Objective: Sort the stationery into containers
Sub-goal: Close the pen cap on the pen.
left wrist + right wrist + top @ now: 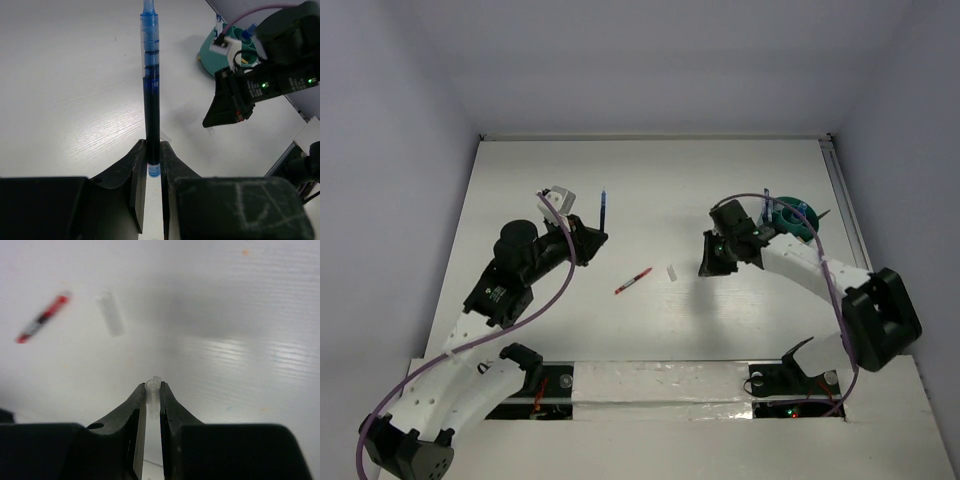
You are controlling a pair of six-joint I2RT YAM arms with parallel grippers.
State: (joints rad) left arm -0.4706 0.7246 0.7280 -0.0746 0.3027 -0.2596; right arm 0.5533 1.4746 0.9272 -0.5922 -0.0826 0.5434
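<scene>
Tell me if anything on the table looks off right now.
Nothing looks spilled or broken. One oddity: the left gripper pinches the blue pen by its very end, so almost its whole length sticks out beyond the gripper.

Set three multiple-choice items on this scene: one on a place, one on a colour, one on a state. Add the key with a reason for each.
1. In the top view, where does the teal tub stand?
A. at the near left corner
B. midway between the two arms
C. at the far right of the table, just beyond the right arm

2. What colour is the loose pen lying between the arms?
A. red
B. green
C. yellow

3. How is the left hand?
A. open, nothing in it
B. shut on the blue pen
C. open above a pair of scissors

Key:
1 C: the teal shows right behind the right arm's wrist, near the far right edge.
2 A: both ends of its barrel are red.
3 B: in the left wrist view the fingers press on the pen's lower end.
</scene>
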